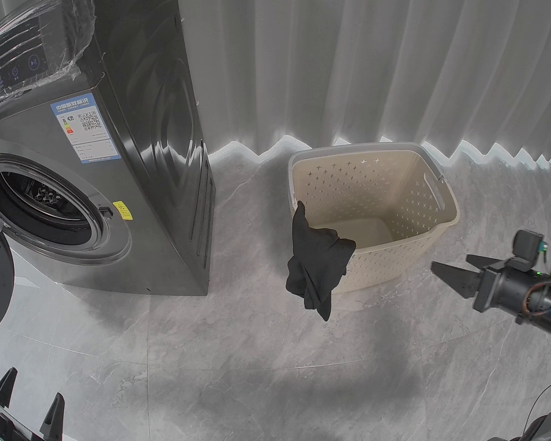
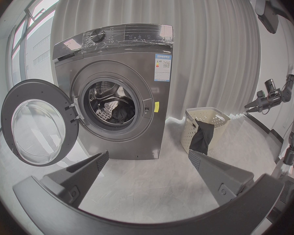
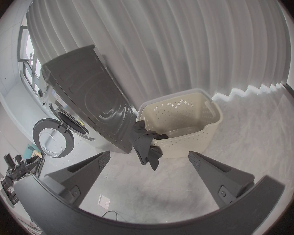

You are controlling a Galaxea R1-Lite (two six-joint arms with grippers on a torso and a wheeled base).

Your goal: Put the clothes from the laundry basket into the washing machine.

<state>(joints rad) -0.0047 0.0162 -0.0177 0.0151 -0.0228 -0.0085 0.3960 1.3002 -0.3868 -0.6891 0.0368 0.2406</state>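
**As both arms stand off: one dark garment on the basket rim**

Where the grey marbled floor tiles point(image 1: 239, 350) meet a white pleated curtain point(image 1: 361, 50), the cream laundry basket point(image 1: 438, 185) stands to the right of the washing machine point(image 1: 159, 154), apart from it. A dark garment point(image 1: 317, 264) hangs over the basket's rim at the corner nearest the machine, most of it down the outer wall. The machine's round door point(image 2: 39, 121) is swung wide open. Another dark cloth point(image 2: 120, 113) lies in the drum. Window panes point(image 2: 32, 39) beyond the machine. Left fingers point(image 2: 85, 173) well above the floor before the machine, spread wide, holding nothing. Right fingers point(image 1: 456, 280) out to the basket's right, near it, likewise spread wide and empty.
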